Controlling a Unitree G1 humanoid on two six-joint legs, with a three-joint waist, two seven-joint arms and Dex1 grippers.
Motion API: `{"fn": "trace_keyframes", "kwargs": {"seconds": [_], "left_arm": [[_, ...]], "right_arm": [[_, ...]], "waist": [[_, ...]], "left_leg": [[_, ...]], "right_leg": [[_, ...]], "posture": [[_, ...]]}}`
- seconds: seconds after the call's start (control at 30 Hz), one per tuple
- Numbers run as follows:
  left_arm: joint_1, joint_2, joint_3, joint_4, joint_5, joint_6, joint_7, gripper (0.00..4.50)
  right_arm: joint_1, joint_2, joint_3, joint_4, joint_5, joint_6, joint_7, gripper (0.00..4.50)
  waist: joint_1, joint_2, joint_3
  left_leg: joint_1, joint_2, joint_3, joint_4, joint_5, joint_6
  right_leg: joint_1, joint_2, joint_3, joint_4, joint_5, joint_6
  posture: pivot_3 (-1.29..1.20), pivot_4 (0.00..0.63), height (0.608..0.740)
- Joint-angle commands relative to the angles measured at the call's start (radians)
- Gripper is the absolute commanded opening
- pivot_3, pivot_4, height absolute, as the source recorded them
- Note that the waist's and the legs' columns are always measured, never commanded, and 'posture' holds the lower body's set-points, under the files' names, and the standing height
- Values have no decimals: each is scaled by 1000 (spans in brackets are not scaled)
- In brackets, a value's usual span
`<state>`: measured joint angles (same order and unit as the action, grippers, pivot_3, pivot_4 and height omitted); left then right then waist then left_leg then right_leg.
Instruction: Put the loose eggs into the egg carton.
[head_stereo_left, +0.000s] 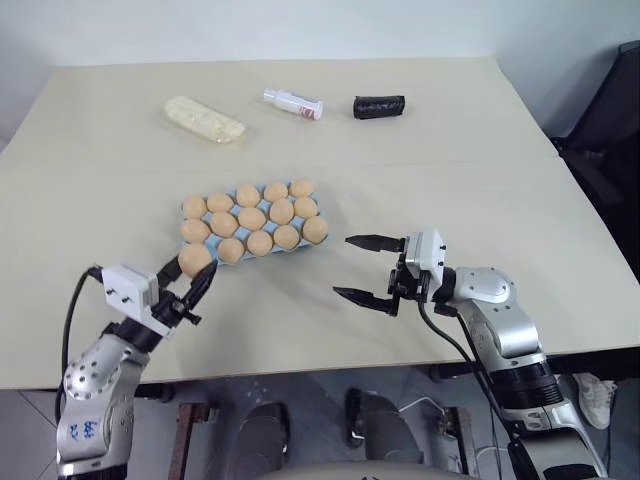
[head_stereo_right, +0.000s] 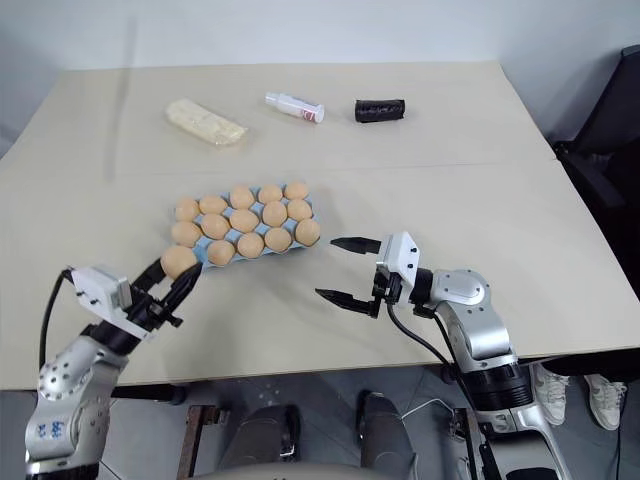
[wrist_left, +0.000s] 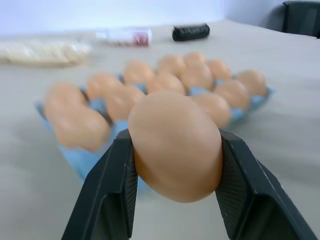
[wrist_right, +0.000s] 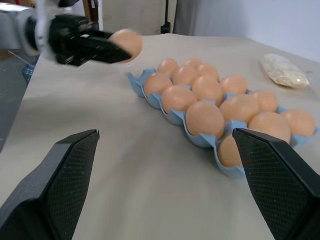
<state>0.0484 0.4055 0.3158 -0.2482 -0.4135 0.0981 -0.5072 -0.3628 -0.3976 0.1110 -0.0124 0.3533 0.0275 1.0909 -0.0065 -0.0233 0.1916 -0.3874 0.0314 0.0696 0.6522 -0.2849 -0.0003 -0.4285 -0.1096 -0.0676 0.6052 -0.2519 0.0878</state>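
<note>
The light blue egg carton (head_stereo_left: 187, 205) lies mid-table with several tan eggs (head_stereo_left: 252, 217) seated in its cups. My left gripper (head_stereo_left: 190, 272) is shut on one loose egg (head_stereo_left: 195, 259) and holds it off the table at the carton's near-left corner. In the left wrist view that egg (wrist_left: 175, 145) sits squarely between both black fingers (wrist_left: 112, 195), with the carton (wrist_left: 82, 161) just behind. My right gripper (head_stereo_left: 342, 266) hovers open and empty to the right of the carton, pointing at it. The right wrist view shows the carton (wrist_right: 138, 83) and the held egg (wrist_right: 126, 42).
Along the far side of the table lie a pale yellow wrapped block (head_stereo_left: 205, 120), a small white bottle with a red label (head_stereo_left: 293, 103) and a black roll (head_stereo_left: 379, 107). A dark chair (head_stereo_left: 612, 120) stands beyond the right edge.
</note>
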Motion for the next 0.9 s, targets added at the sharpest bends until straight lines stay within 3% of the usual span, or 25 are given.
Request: {"fn": "trace_keyframes", "kwargs": {"seconds": [0.03, 0.2, 0.47, 0.5, 0.9], "left_arm": [[-63, 25, 11, 84, 4, -8, -14, 1827], [-129, 55, -1, 189, 7, -21, -59, 1827], [-146, 67, 3, 215, -11, -45, -150, 4302], [-132, 74, 15, 199, -17, -43, -157, 4440], [190, 264, 209, 95, -40, -37, -304, 4440]], "right_arm": [[-13, 6, -5, -28, 7, -7, -18, 4500], [-8, 2, -9, -48, 11, -1, -36, 4500], [7, 0, -6, -70, 15, 7, -51, 4500], [10, 0, -5, -73, 15, 7, -51, 4500], [64, -87, -47, -76, 22, 25, -34, 4500]], "waist": [[4, 0, 0], [3, 0, 0], [4, 0, 0], [3, 0, 0], [-1, 0, 0]], "left_leg": [[0, 0, 0, 0, 0, 0], [0, 0, 2, -2, -1, 0], [0, 0, 2, -1, -1, 0], [0, 0, 2, -1, -1, 0], [0, 2, 2, -4, -4, -3]], "right_leg": [[0, 0, 0, 0, 0, 0], [-1, 0, 0, -1, 0, 0], [-1, -1, -1, -1, 0, 0], [-1, -1, -1, 0, 0, 0], [-2, -3, -3, -4, -1, -1]], "posture": [[0, 150, 740], [0, 150, 740], [0, 150, 740], [0, 150, 740], [0, 150, 740]]}}
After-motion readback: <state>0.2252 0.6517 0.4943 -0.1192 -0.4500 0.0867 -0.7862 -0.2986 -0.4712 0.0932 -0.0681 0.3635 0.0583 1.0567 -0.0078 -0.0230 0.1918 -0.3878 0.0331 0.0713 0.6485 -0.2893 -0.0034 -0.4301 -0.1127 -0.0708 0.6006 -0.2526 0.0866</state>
